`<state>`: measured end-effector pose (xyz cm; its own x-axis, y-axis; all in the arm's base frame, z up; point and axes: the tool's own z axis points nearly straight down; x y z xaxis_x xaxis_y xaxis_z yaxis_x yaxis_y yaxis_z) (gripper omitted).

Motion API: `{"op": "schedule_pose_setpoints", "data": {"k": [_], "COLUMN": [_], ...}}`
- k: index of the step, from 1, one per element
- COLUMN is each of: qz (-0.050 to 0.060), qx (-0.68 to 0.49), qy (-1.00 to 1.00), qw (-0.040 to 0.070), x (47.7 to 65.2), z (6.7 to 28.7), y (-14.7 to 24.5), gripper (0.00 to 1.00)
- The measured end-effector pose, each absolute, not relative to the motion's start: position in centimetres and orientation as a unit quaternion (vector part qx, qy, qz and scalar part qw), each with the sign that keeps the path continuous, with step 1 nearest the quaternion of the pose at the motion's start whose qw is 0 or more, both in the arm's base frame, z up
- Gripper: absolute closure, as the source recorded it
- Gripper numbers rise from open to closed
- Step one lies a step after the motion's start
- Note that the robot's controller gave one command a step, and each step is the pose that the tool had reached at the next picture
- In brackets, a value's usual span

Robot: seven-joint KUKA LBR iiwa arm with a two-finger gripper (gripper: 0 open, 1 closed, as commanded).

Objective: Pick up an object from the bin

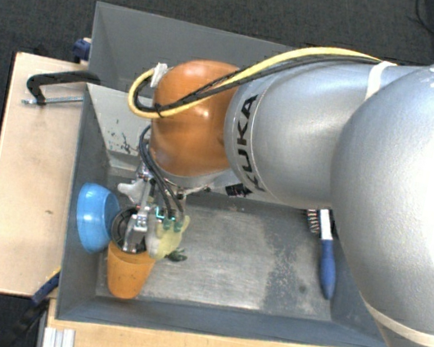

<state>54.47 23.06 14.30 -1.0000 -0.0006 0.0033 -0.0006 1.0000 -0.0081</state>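
My gripper (138,234) hangs low over the bin's left front corner, its metal fingertip reaching into the mouth of an orange cup (126,272) that lies on its side there. A pale yellow-green soft thing (165,239) sits just right of the fingertip, touching the cup's rim. A light blue bowl (94,217) leans against the left wall, beside the gripper. Part of a dark round thing (121,225) peeks out between the bowl and the gripper.
A brush with a blue handle (325,267) and dark bristles lies near the bin's right side, half under the arm. The arm with its orange cover and yellow cable spans the bin's upper half. Bare grey floor lies between cup and brush.
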Motion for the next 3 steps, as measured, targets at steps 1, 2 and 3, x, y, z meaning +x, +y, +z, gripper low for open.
{"op": "schedule_pose_setpoints", "data": {"k": [1,2,3], "qz": [-0.004,-0.003,-0.002], "qx": [0.060,0.061,0.207], "qy": [-0.998,-0.998,-0.978], "qw": [-0.015,-0.006,-0.007], "x": [55.1,54.7,54.3], "z": [9.1,8.7,27.1], "y": [19.1,19.1,21.0], "gripper": [0.00,1.00,1.00]}}
